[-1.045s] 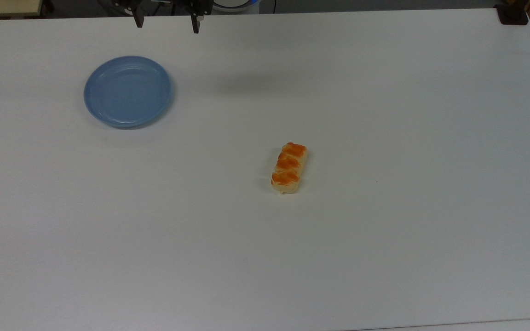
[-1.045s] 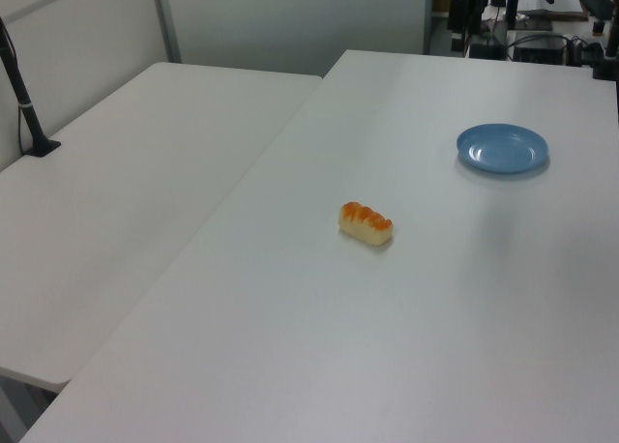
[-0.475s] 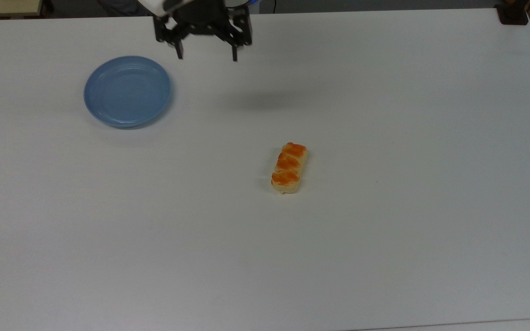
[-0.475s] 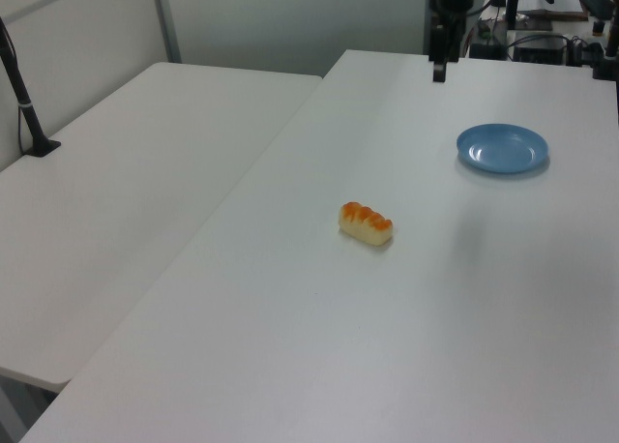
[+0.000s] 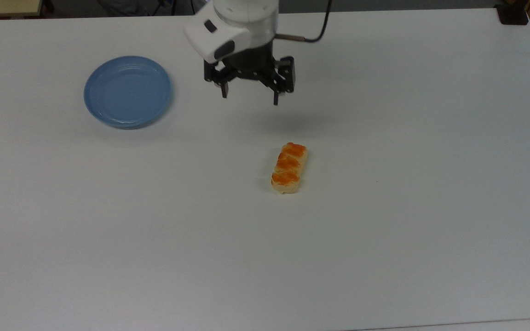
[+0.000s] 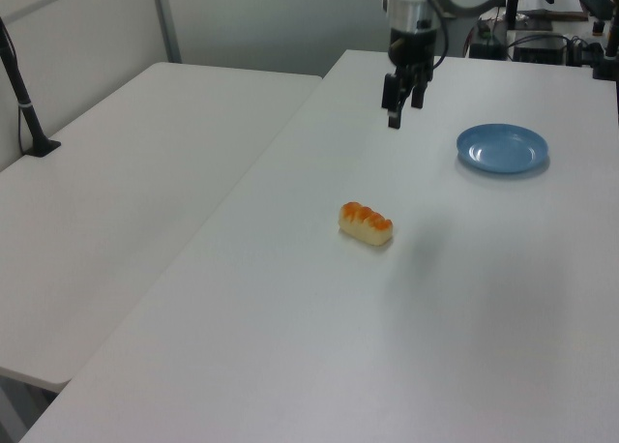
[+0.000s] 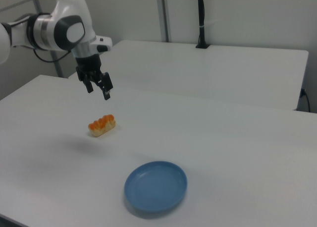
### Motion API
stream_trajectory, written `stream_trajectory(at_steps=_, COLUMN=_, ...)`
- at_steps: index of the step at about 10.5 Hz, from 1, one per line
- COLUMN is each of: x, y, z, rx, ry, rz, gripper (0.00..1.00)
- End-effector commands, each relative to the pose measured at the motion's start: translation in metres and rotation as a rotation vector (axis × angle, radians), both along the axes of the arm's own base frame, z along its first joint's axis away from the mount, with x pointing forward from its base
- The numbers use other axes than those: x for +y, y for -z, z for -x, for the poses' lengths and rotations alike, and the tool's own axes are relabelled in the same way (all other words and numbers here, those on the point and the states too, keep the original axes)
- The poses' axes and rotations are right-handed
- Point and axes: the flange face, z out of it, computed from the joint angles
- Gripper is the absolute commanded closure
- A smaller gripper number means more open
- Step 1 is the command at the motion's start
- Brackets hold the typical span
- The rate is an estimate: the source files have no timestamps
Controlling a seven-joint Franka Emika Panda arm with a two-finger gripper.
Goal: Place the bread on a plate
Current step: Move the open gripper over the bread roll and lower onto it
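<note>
Gripper [image 5: 249, 97] hangs above the table [image 5: 384, 253], fingers spread wide apart w/ nothing between them, pointing down. Bread [image 5: 289, 168] lies flat near the table's middle, well apart from every edge, three orange bumps up. In the top view the gripper sits betw. bread and far edge, not touching it. Plate [image 5: 127, 91] rests nearer the far edge, toward the top view's left, bare, well apart from bread.

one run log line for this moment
phase: approach | gripper: open, above table, holding nothing | bread: on table | plate: empty
</note>
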Motion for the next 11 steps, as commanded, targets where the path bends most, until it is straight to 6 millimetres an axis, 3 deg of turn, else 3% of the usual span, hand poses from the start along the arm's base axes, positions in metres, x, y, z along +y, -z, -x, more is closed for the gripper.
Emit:
stream_trajectory(at_steps=1, x=0.035, y=0.054, z=-0.019, rx=0.000, ry=0.052, rz=-0.019, gripper=0.00)
stream_trajectory(at_steps=4, x=0.064, y=0.106, z=-0.028, rx=0.013, ry=0.032, rz=-0.012, gripper=0.00)
stream_trajectory(at_steps=6, x=0.071, y=0.138, z=-0.034, rx=0.014, ry=0.059, rz=-0.002, gripper=0.00)
stream_trajectory(at_steps=9, x=0.083, y=0.166, z=-0.036, rx=0.020, ry=0.062, rz=-0.005, gripper=0.00)
stream_trajectory(at_steps=11, x=0.083, y=0.172, z=-0.040, rx=0.002, ry=0.076, rz=-0.008, gripper=0.23)
